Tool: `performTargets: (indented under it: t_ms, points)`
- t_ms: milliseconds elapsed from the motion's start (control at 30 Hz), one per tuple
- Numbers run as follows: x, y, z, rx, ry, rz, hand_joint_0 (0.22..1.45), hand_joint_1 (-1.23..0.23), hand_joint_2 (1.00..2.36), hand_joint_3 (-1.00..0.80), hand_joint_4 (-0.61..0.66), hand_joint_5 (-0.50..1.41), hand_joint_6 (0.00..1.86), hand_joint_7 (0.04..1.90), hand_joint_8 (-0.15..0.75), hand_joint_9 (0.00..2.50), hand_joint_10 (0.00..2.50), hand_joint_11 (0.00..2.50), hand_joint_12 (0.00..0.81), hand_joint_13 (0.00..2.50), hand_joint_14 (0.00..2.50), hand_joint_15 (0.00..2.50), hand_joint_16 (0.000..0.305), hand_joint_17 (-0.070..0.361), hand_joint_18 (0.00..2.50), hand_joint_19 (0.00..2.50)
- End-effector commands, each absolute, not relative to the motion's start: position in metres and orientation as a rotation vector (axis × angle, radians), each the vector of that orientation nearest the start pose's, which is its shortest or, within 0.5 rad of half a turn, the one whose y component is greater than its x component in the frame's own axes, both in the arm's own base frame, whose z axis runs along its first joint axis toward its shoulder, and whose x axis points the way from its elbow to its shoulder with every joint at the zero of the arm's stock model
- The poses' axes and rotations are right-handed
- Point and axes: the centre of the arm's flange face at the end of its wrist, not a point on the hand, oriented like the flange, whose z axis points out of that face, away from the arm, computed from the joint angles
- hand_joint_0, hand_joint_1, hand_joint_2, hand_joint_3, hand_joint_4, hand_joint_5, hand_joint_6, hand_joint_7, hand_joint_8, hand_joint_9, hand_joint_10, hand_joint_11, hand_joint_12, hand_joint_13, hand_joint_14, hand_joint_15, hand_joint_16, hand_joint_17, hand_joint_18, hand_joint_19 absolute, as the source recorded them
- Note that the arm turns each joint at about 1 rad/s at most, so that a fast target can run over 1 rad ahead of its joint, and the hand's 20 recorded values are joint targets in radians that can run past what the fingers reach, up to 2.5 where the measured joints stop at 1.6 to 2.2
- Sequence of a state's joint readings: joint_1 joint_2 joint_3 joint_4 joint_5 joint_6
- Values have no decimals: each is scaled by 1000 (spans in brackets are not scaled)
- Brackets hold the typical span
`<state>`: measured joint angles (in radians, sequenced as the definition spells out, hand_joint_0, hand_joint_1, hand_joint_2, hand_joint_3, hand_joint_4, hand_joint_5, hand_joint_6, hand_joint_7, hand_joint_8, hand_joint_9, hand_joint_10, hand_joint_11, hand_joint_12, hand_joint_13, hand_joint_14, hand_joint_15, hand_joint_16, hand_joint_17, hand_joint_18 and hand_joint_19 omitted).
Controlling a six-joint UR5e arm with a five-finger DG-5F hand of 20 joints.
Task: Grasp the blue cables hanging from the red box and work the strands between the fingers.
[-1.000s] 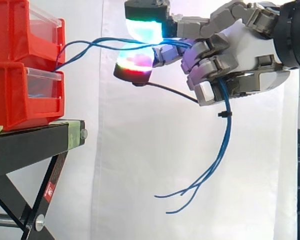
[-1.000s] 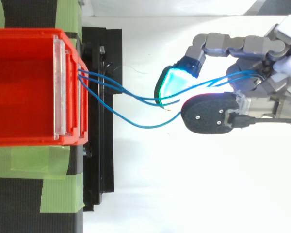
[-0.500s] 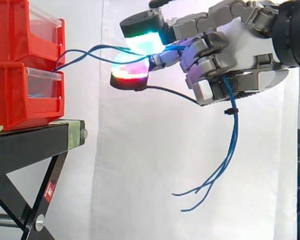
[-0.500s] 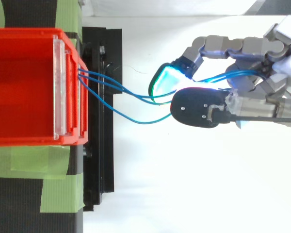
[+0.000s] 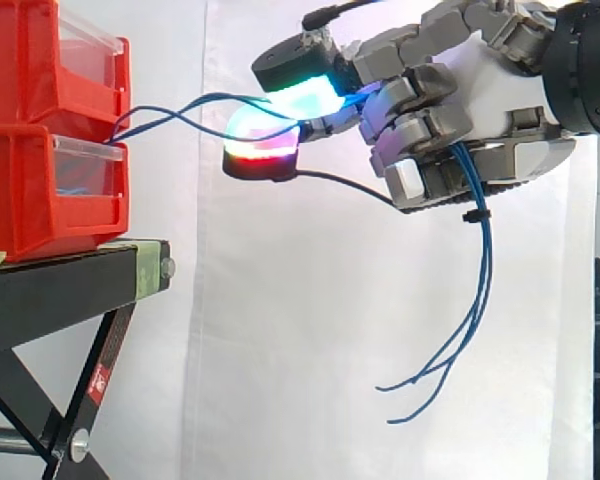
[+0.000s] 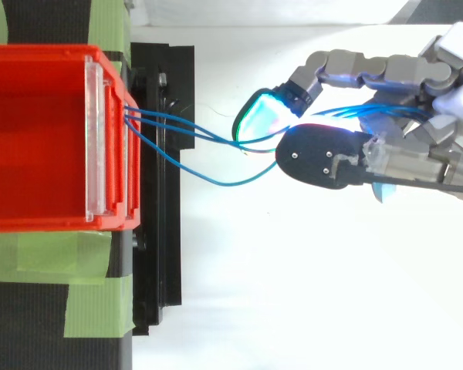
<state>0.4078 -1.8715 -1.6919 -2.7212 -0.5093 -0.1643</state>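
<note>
**Side view:** The hand (image 5: 490,110) is curled shut on the blue cables (image 5: 486,260). They run from the red box (image 5: 40,130) at the stand's (image 5: 70,272) edge, and their loose ends hang below the palm. Risk: pulling away could drag the box off.

**Top view:** The pads cover the pinch, so how many strands are held cannot be told. A slack strand may slip.
</note>
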Motion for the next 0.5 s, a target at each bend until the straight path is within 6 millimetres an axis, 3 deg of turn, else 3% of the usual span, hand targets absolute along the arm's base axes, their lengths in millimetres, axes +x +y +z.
performTargets:
  t_ms: [0,133,167,233,300,367,400,433,467]
  points:
    - [576,8,308,1374,825,587,1054,-715,1397,242,104,621,10,1410,545,1326,2500,2500,672,1690,2500,1934,201,151,1950,713]
    - [576,7,308,1374,824,588,1097,-706,1388,278,97,694,10,1435,545,1326,2500,2500,672,1690,2500,1934,201,151,1950,713]
    - [576,7,308,1374,824,588,877,-670,1692,69,126,713,13,1390,545,1326,2500,2500,672,1690,2500,1934,201,151,1950,713]
    - [576,7,308,1374,824,588,703,-631,1861,-101,183,715,15,1341,545,1326,2500,2500,672,1690,2500,1934,201,151,1950,713]
    - [576,7,309,1375,821,588,630,-620,1795,-213,226,693,18,1269,545,1326,2500,2500,672,1690,2500,1934,201,151,1950,713]
    - [576,7,308,1374,824,588,658,-643,1633,-196,253,662,18,1250,545,1326,2500,2500,672,1690,2500,1934,201,151,1950,713]
    - [576,7,308,1374,824,588,725,-670,1528,-95,245,653,18,1257,545,1326,2500,2500,672,1690,2500,1934,201,151,1950,713]
    - [576,7,308,1374,824,588,937,-698,1397,112,187,649,17,1307,545,1326,2500,2500,672,1690,2500,1934,201,151,1950,713]
    - [576,7,308,1374,824,588,1075,-695,1294,242,146,676,16,1363,545,1326,2500,2500,672,1690,2500,1934,201,151,1950,713]
